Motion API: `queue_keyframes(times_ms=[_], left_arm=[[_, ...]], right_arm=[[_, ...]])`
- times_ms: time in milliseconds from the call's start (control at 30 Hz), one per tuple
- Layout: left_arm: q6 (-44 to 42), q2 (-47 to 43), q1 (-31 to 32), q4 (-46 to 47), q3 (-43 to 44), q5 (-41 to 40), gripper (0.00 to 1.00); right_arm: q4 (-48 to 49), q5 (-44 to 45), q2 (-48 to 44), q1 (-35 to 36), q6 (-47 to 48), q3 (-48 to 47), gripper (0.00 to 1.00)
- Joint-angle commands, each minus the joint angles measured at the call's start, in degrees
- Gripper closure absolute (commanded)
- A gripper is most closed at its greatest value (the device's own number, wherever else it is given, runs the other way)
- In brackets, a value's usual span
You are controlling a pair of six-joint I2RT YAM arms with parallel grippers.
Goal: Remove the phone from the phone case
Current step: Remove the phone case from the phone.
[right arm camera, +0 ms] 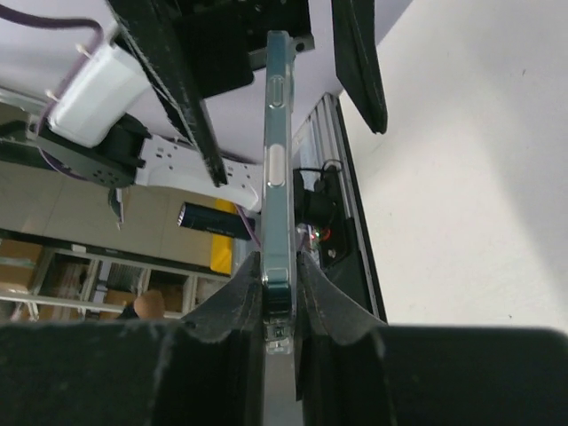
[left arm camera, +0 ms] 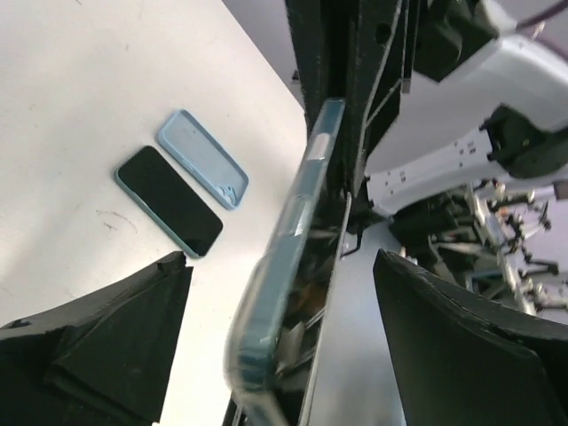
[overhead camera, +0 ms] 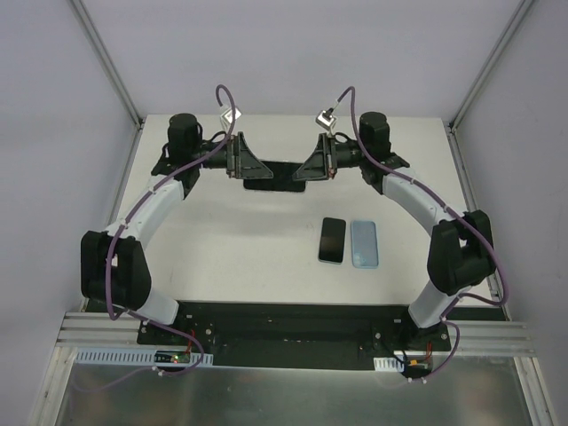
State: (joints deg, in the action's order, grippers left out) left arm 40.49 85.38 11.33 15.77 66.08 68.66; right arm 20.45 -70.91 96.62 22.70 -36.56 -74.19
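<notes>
The job is not finished, as far as the views show. The phone (right arm camera: 278, 177) is held in the air at the far middle of the top view, between the two arms, and its clear bluish case (left arm camera: 293, 232) wraps its edge in the left wrist view. No gap shows between shell and handset.

The right gripper (right arm camera: 280, 306) is clamped on one end of the phone, with both fingers pressed flat against its faces at the bottom of that frame. The left gripper (left arm camera: 282, 259) stands spread wide. Its fingers sit on either side of the phone's other end and neither touches it, so only one arm has a hold.

What is left is the whole separation. The left gripper must take the case, and the shell then has to be peeled or pushed off.

Lower right of centre in the top view, a second phone (overhead camera: 332, 240) with a dark screen and a loose pale blue case (overhead camera: 365, 243) lie side by side on the table (overhead camera: 222, 240). I cannot tell whether that phone has a shell of its own.
</notes>
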Motion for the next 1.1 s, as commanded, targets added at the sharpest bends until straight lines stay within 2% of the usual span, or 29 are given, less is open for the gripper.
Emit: queue_keyframes(times_ms=[0, 67, 167, 267, 400, 533, 600, 800, 1067], left_arm=[[-23.76, -0.04, 0.44, -19.59, 6.59, 9.72, 0.07], [-28.78, -0.13, 0.44, -24.37, 7.91, 12.10, 0.01], [-31.16, -0.48, 0.44, -25.26, 7.74, 14.48, 0.01], [-34.24, -1.53, 0.79, -27.01, 7.04, 13.17, 0.01], [-44.15, -2.68, 2.20, -34.82, 8.09, 6.76, 0.01], [-49.53, -2.59, 4.22, -40.98, 11.34, 2.89, 0.01], [-54.26, -2.07, 5.71, -46.94, 14.84, 0.08, 0.01], [-66.49, 0.04, 10.28, -60.75, 24.87, -10.29, 0.01], [-72.66, 0.83, 12.05, -63.85, 27.34, -16.63, 0.01]], right_arm=[[-30.91, -2.48, -5.12, 1.38, 29.53, -8.67, 1.00], [-52.07, 0.67, -3.90, 2.61, 46.93, -14.90, 1.00], [-69.79, 4.11, -1.62, 4.28, 61.39, -23.17, 1.00], [-77.64, 7.62, -0.38, 4.99, 67.82, -28.45, 1.00], [-86.96, 10.53, 2.86, 5.51, 73.46, -37.06, 1.00], [-90.84, 14.30, 4.80, 5.95, 76.01, -42.25, 1.00], [-91.98, 15.45, 5.59, 6.04, 76.81, -44.01, 1.00], [-92.43, 17.92, 5.95, 6.13, 78.30, -45.43, 1.00], [-89.53, 19.67, 3.58, 6.39, 79.44, -44.90, 1.00]])
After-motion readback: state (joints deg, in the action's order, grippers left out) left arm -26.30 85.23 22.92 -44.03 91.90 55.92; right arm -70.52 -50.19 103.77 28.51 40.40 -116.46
